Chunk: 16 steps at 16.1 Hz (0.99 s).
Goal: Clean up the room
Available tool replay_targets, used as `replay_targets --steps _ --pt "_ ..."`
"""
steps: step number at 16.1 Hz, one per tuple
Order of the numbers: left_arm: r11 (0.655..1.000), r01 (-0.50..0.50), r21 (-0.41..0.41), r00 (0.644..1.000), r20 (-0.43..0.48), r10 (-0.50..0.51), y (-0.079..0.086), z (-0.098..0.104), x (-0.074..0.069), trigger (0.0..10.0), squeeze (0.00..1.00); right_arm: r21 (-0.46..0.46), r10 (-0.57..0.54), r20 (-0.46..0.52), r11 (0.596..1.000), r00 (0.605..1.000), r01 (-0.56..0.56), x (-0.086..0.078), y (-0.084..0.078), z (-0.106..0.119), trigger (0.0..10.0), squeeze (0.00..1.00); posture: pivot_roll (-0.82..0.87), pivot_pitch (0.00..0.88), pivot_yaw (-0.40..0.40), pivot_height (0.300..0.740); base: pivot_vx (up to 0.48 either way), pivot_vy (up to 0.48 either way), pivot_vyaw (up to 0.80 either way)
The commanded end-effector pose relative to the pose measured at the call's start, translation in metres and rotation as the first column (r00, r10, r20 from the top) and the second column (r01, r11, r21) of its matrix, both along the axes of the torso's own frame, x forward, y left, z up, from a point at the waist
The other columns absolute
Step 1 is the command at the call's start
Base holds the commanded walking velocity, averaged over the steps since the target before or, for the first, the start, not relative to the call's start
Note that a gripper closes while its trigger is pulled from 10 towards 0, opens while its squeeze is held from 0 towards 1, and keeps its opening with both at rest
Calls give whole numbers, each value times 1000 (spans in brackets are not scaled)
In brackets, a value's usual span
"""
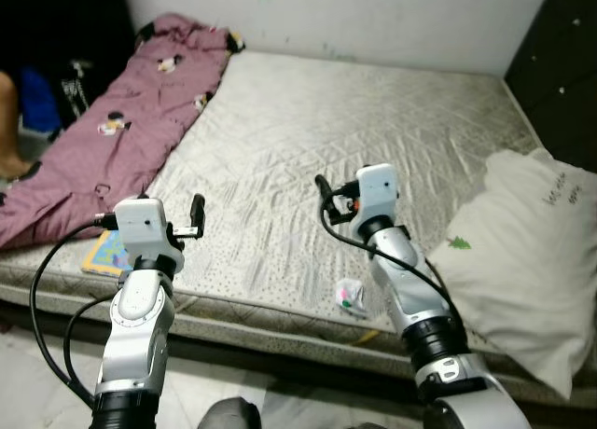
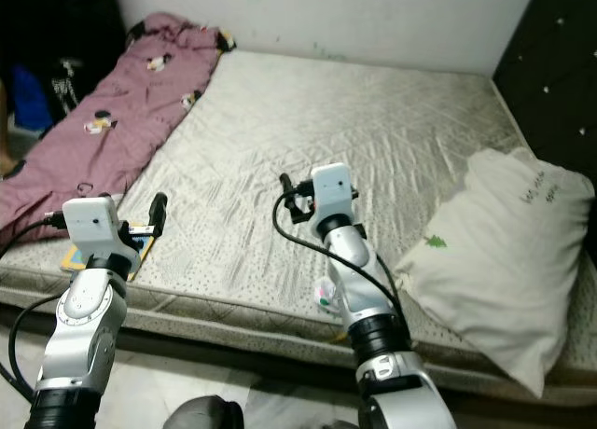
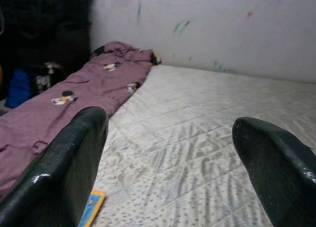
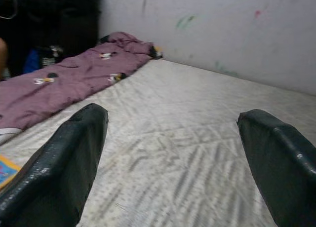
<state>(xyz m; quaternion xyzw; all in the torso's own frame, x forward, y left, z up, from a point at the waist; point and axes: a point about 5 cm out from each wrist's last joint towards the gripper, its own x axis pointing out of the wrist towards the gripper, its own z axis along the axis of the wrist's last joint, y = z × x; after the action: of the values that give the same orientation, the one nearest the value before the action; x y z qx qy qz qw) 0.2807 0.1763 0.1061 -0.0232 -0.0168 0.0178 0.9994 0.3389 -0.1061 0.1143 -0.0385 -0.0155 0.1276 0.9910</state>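
A bare quilted mattress (image 1: 373, 121) lies before me. A purple blanket (image 1: 121, 121) with small cartoon prints stretches along its left side. A white pillow (image 1: 522, 252) rests at the front right. Near the front left edge is a small colourful book (image 1: 105, 254), just left of my left arm. A small crumpled white item (image 1: 350, 294) with green and pink spots sits at the front edge beside my right arm. My left gripper (image 1: 191, 219) hangs open above the front left of the mattress. My right gripper (image 1: 331, 205) is open over the mattress middle, holding nothing.
A white wall (image 1: 373, 19) with faint paint marks stands behind the mattress. A dark headboard (image 1: 564, 56) rises at the right. At the far left are dark clutter, a blue object (image 1: 37, 98) and part of a person's leg (image 1: 7, 121). Pale floor (image 1: 37, 364) runs along the front.
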Motion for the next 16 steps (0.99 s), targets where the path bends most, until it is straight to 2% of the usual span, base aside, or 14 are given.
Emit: replay_targets --steps 1,2,8,10,16 --pt "1000 14 -3 1000 -9 -14 -4 -1 0 10000 0 7 -18 -3 1000 1000 18 1 -6 0 10000 0 77 0 -27 740 0 476 0" --pt "1000 12 -1 1000 -9 -12 -4 -1 0 10000 0 7 -18 -4 1000 1000 18 1 -6 0 10000 0 77 0 -27 740 0 480 0" --pt "1000 -9 30 1000 -2 9 0 1 2 10000 0 25 -12 -2 1000 1000 12 1 -5 0 10000 0 77 0 -27 740 0 0 0" --pt "1000 0 15 1000 -5 0 -1 1 2 10000 0 28 -16 -16 999 1000 16 1 -5 -2 10000 0 77 0 -27 740 0 0 0" --pt "1000 -8 16 1000 -10 8 -1 0 0 10000 0 29 -17 -13 999 1000 17 1 -6 -2 10000 0 77 0 -27 740 0 0 -800"
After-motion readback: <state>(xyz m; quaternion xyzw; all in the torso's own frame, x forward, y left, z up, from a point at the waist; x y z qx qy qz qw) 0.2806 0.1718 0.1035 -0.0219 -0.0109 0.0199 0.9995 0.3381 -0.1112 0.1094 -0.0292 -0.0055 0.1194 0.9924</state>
